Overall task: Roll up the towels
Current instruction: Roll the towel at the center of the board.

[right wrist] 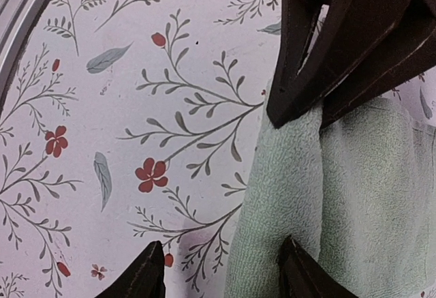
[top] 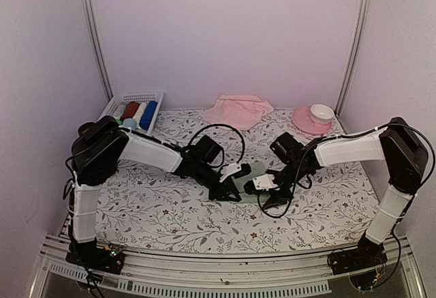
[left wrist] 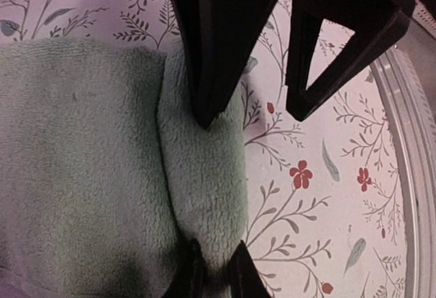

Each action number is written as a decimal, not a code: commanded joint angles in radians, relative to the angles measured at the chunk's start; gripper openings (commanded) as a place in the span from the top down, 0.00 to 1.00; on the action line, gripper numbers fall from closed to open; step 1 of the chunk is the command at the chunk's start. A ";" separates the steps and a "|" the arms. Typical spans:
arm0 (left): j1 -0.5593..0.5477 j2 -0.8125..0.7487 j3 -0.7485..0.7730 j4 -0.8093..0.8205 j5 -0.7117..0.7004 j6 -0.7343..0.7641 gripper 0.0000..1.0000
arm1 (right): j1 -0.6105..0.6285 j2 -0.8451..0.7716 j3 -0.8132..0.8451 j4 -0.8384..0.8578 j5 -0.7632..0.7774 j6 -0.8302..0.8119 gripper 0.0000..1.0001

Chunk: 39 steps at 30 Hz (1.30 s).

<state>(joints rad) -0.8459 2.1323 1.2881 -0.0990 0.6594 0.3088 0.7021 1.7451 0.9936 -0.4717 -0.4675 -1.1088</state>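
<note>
Near the middle of the floral-clothed worktop [top: 157,209] lies the pale mint green soft cloth towel [top: 255,174], its near edge turned into a narrow first roll. The left jaws are pinched tight on one end of that roll, apparently to stop the turn springing open, while the right jaws stand about half open astride the roll, gripping nothing. Farther back the pale pink cloth towel [top: 238,110] lies crumpled and unrolled, seemingly awaiting its turn, between a white slatted basket [top: 146,95] and a pink saucer [top: 303,122].
</note>
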 commanded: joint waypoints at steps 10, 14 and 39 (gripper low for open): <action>0.023 0.040 0.005 -0.071 0.028 -0.011 0.93 | 0.011 -0.001 -0.045 0.146 0.166 0.063 0.45; 0.029 0.038 0.005 -0.067 0.036 -0.014 0.91 | 0.011 0.014 -0.046 0.147 0.179 0.063 0.50; -0.136 -0.366 -0.450 0.502 -0.409 0.167 0.44 | -0.043 0.185 0.206 -0.295 -0.170 0.048 0.90</action>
<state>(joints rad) -0.9009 1.7908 0.8886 0.2657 0.4362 0.3611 0.6758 1.8709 1.1408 -0.5701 -0.4931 -1.0393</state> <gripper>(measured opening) 0.559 0.109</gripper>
